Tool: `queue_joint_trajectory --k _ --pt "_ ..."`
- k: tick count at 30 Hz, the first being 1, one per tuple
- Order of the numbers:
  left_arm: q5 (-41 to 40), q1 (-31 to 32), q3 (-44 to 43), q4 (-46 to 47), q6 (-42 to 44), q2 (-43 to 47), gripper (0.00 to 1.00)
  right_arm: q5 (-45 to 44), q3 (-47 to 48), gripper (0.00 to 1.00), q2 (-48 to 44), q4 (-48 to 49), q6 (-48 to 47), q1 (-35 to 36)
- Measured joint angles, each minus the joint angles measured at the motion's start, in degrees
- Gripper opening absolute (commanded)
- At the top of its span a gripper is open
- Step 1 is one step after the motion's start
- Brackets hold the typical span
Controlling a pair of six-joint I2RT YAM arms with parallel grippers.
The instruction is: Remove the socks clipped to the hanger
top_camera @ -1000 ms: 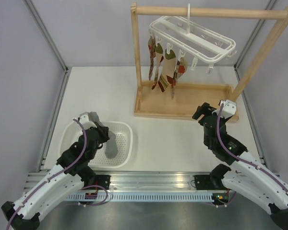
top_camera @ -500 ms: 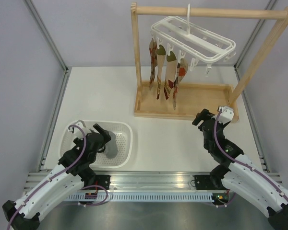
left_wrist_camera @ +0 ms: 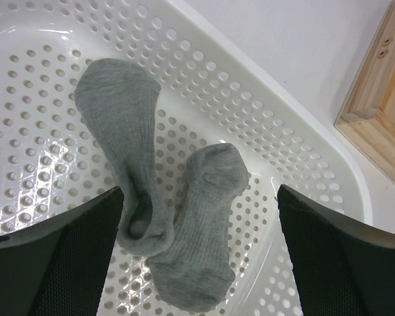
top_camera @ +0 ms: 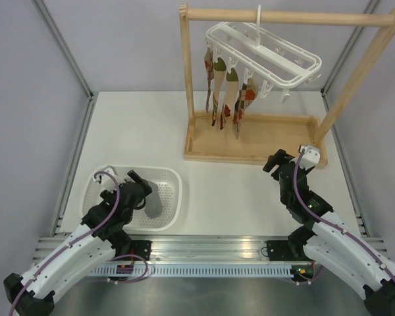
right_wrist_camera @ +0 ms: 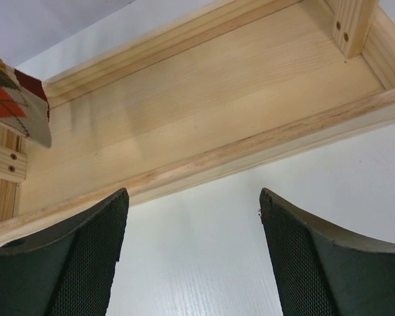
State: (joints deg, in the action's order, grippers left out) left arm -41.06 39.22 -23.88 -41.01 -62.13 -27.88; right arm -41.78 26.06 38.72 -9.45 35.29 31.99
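On the left arm (top_camera: 76,245), the jaws have just sprung from pinched shut to fully spread over the white basket (left_wrist_camera: 296,141). Two grey socks (left_wrist_camera: 201,224) lie loose on its floor, so that delivery looks done. The right arm (top_camera: 329,230) has its jaws spread and empty above the counter (top_camera: 138,131), just short of the wooden rack (right_wrist_camera: 204,112). Beyond, the patterned socks (top_camera: 230,99) hang clipped to the hanger (top_camera: 263,49), so several removals likely remain.

Patterned socks (top_camera: 227,99) hang from white hanger (top_camera: 258,33); grey socks (left_wrist_camera: 184,217) lie in basket (left_wrist_camera: 309,158).
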Motion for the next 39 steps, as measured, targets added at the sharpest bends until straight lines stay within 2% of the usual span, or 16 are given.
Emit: queue_joint_trajectory --k 3,7,10,15,20,25,30,39 --pt "-0.3 0.0 -0.1 2.3 1.9 -2.1 1.0 0.9 -0.2 0.84 0.0 0.0 0.0 -0.3" --pt "4.4 0.0 -0.2 14.5 10.8 -5.8 1.0 2.2 -0.7 0.84 0.0 0.6 0.0 -1.0" --pt "10.4 -0.1 -2.3 24.0 17.6 -12.2 1.0 3.3 -1.7 0.84 0.0 1.3 0.1 -1.7" --pt "20.9 -0.1 -13.2 36.4 26.8 -27.0 1.0 5.0 -2.6 0.84 0.3 1.3 0.0 -3.2" --pt "26.6 2.9 -28.5 43.8 35.3 -39.5 1.0 6.3 -2.8 0.84 0.4 2.2 -0.3 -4.7" --pt "29.2 7.9 -40.7 47.8 42.1 -48.8 1.0 9.5 -3.0 0.84 2.9 4.1 -1.0 -8.4" --pt "29.7 11.7 -48.9 49.0 46.8 -56.6 1.0 14.6 -4.6 0.84 6.8 7.9 -1.0 -12.0" --pt "29.5 15.2 -58.7 48.8 50.6 -67.1 1.0 20.9 -7.0 0.84 9.1 13.3 -1.2 -15.4"
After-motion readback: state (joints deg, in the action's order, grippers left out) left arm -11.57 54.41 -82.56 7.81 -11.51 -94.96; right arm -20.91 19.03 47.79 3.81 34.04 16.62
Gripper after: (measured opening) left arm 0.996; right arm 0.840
